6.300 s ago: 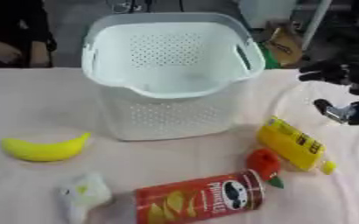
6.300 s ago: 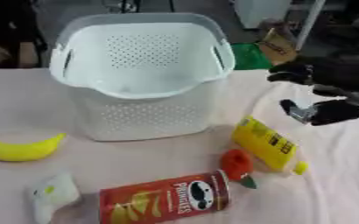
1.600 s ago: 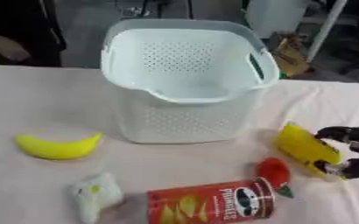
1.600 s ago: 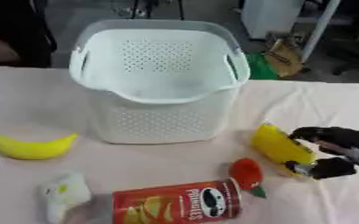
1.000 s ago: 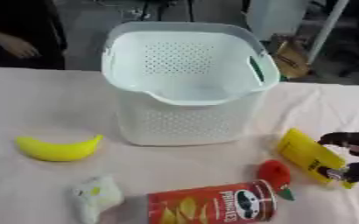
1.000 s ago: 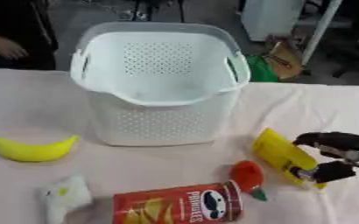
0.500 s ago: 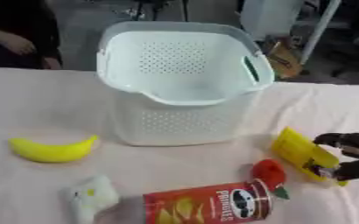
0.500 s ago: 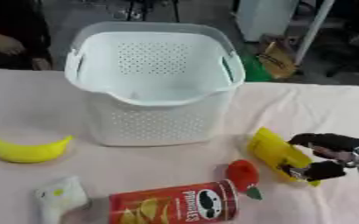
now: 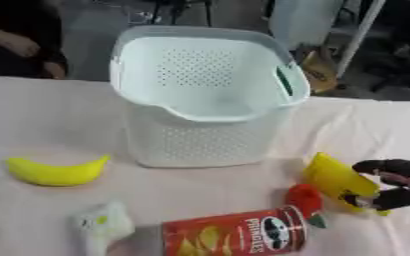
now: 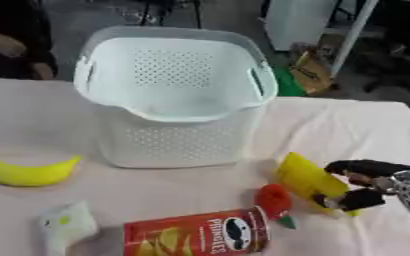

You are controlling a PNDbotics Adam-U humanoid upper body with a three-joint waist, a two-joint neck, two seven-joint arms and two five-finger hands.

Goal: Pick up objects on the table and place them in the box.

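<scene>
Right hand (image 10: 363, 186) closes on the yellow bottle (image 10: 308, 181), thumb and fingers pinching its outer end, the bottle lying on the table (image 10: 156, 200), right of and below the white basket (image 10: 175, 115); red item (image 10: 274, 200) just left of the yellow bottle; red crisp can (image 10: 198, 234) lies below the basket; banana (image 10: 26, 172) and pale packet (image 10: 66, 223) lower left; left hand unseen.

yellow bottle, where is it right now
The yellow bottle is at the table's right side, pinched in the right hand, lying down, just right of the red strawberry-like thing and in front of the white basket.
</scene>
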